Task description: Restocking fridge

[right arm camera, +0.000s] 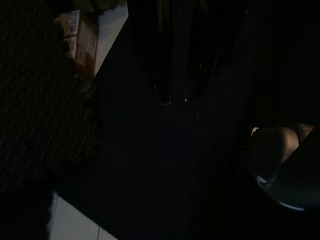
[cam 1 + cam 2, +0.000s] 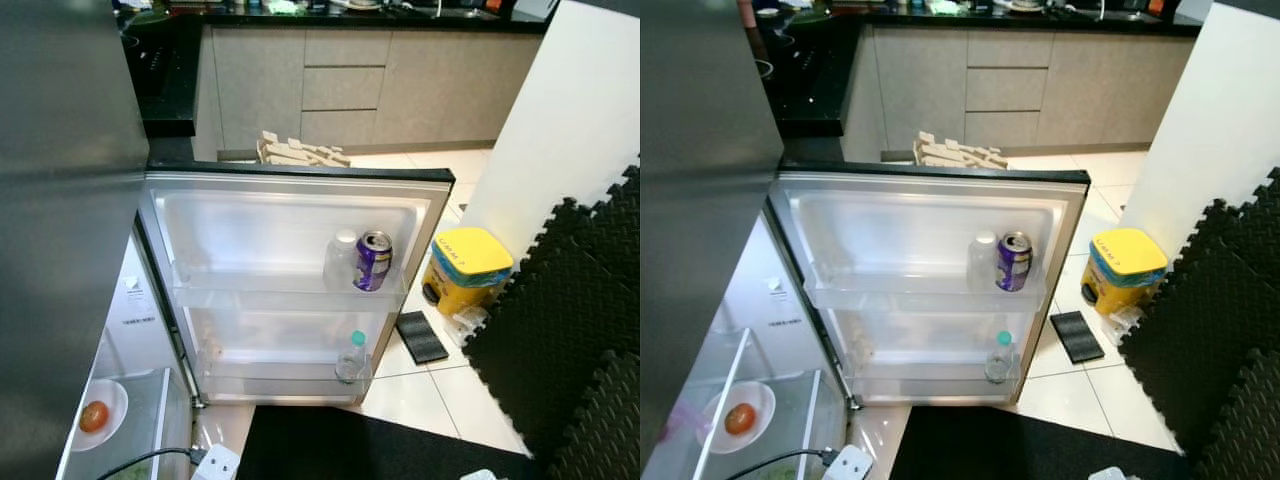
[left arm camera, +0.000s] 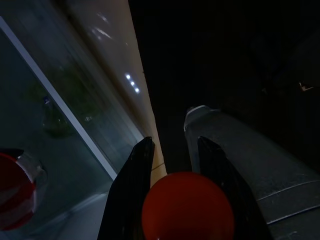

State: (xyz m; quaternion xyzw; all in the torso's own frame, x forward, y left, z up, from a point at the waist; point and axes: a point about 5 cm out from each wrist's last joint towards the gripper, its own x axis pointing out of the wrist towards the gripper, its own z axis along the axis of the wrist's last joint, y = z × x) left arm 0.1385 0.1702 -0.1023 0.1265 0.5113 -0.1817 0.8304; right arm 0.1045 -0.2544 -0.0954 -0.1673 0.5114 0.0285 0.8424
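- The fridge door (image 2: 290, 215) stands wide open, its smooth white plastic shelves already partly stocked.
- On the upper door shelf a purple metal can (image 2: 372, 261) stands upright, touching a clear bottle with a white cap (image 2: 342, 258) beside it.
- On the lower door shelf stands a small clear plastic bottle with a green cap (image 2: 351, 358).
- Inside the fridge, beside the door's hinge, a round red tomato (image 2: 94, 415) sits on a white plate (image 2: 115, 396) over a glass shelf.
- In the left wrist view, the left gripper (image 3: 182, 200) has its long black fingers clamped on an item with a smooth, round red top (image 3: 188, 206), close to the glass shelf edge.
- The right wrist view is very dark; I cannot tell how the right gripper (image 1: 172, 97) has its fingers set.
- Judged from this, stocking is underway: the door holds drinks, and the red-topped item is not yet placed inside.
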